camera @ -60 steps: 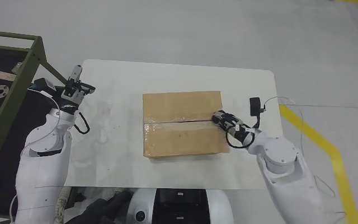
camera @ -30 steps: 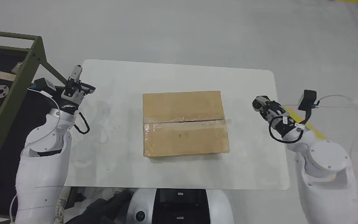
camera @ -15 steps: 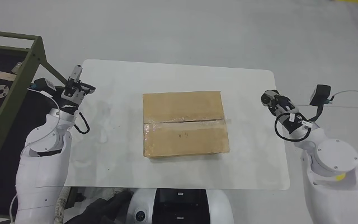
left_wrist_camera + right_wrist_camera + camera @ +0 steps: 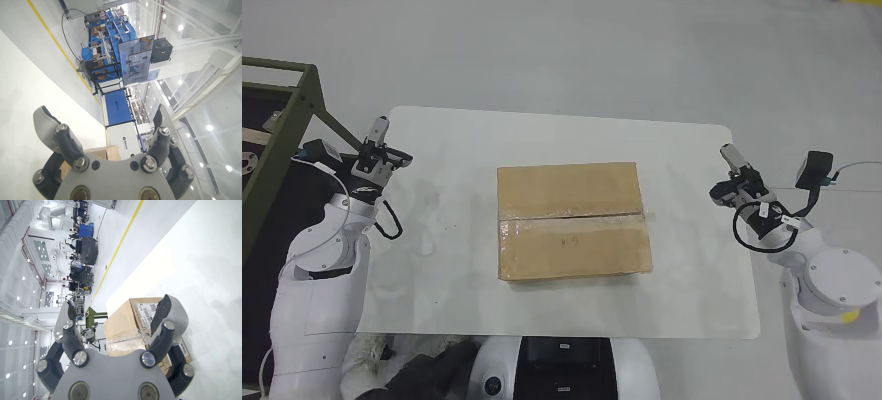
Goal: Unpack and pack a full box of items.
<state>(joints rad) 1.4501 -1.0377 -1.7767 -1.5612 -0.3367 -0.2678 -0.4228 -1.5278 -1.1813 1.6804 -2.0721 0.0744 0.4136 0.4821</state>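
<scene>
A closed brown cardboard box [image 4: 572, 220], taped along its middle seam, sits at the centre of the white table [image 4: 442, 290]. My right gripper [image 4: 730, 165] stands open and raised over the table's right edge, well clear of the box. In the right wrist view the box [image 4: 122, 325] with a printed label shows beyond the open right gripper [image 4: 117, 308]. My left gripper [image 4: 379, 140] is held up at the table's far left corner, open with nothing in it. In the left wrist view the open left gripper [image 4: 102, 117] points toward the hall, with a corner of the box [image 4: 105, 153] behind its fingers.
A green metal rack [image 4: 287, 120] stands off the table's left side. A yellow floor line [image 4: 817, 260] runs past the right side. Bare table surface surrounds the box on all sides.
The right arm has drawn back from the box's right end to the table's right edge and turned its gripper upward. The left arm and the box have not moved.
</scene>
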